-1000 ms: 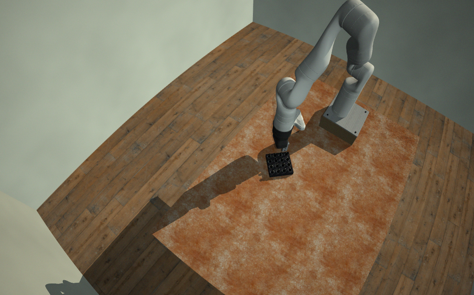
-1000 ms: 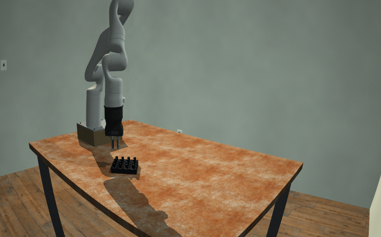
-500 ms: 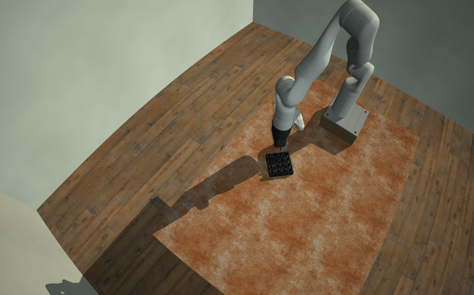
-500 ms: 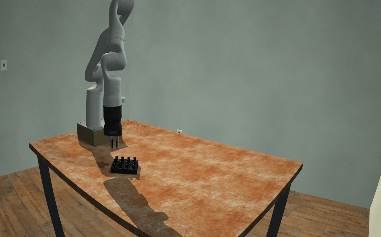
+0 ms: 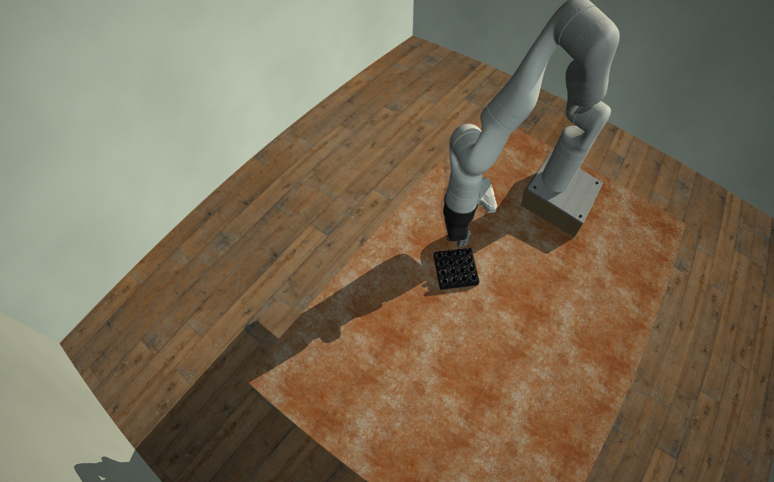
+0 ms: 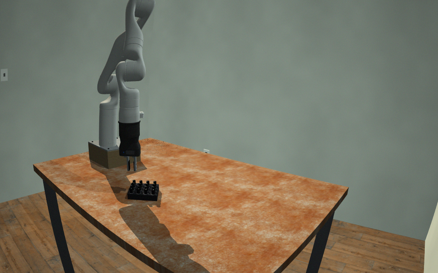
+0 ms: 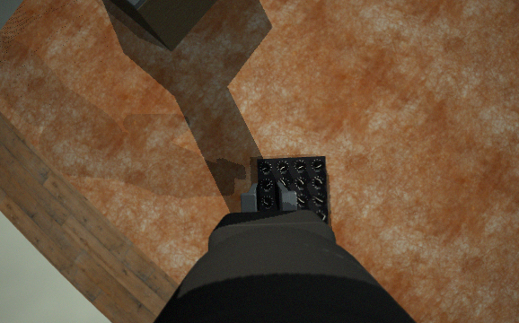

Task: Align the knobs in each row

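The black knob box (image 5: 458,286) (image 6: 142,197) (image 7: 309,174) stands on the table, with its knobs upward. In the wrist view, white lines and mark rings show on several knobs, but the printed names are too small to read. I cannot tell from these frames which mark each knob points at. My gripper (image 5: 463,242) (image 6: 131,168) (image 7: 267,192) is partly open, with nothing between its fingers. It points down and hangs above the box's level. In the wrist view its fingers and body hide part of the box, including some knobs of the two lower rows in that view.
The arm's base block (image 5: 552,217) (image 6: 100,155) (image 7: 174,27) stands on the orange table (image 5: 515,359) (image 6: 247,203) (image 7: 399,112) behind the box in the exterior view. The arm's shadow falls across the table beside the box.
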Tool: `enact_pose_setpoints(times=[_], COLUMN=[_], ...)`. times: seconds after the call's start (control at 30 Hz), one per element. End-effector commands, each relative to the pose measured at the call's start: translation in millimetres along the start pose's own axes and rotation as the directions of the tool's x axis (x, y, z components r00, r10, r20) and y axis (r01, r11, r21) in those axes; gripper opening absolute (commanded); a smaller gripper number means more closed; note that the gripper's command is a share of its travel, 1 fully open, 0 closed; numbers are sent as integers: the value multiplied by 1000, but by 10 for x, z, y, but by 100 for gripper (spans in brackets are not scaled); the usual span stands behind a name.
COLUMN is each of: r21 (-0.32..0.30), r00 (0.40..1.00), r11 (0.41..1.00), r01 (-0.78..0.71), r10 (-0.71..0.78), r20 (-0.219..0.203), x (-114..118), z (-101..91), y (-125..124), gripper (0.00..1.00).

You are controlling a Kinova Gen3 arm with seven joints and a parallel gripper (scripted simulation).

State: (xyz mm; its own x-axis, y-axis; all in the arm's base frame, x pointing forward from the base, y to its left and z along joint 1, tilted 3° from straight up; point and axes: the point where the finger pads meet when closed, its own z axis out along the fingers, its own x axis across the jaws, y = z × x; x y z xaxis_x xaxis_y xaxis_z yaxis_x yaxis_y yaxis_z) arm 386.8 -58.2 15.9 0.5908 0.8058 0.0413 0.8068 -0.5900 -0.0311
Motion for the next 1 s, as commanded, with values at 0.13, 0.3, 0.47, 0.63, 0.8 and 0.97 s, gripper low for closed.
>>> enact_pose_setpoints(times=[0.13, 0.3, 0.47, 0.63, 0.8, 0.97], r21=[-2, -2, -2, -1, -1, -1], r00=[1000, 1000, 1000, 1000, 1000, 1000], r11=[1000, 1000, 1000, 1000, 1000, 1000], r01=[0, 0, 0, 0, 0, 0], r10=[0, 0, 0, 0, 0, 0], r20=[-1, -1, -1, -1, 0, 0], x=[2, 2, 3, 3, 3, 3], z=[-6, -6, -6, 3, 17, 53], y=[5, 5, 5, 5, 5, 5], gripper=[46, 46, 46, 46, 46, 46])
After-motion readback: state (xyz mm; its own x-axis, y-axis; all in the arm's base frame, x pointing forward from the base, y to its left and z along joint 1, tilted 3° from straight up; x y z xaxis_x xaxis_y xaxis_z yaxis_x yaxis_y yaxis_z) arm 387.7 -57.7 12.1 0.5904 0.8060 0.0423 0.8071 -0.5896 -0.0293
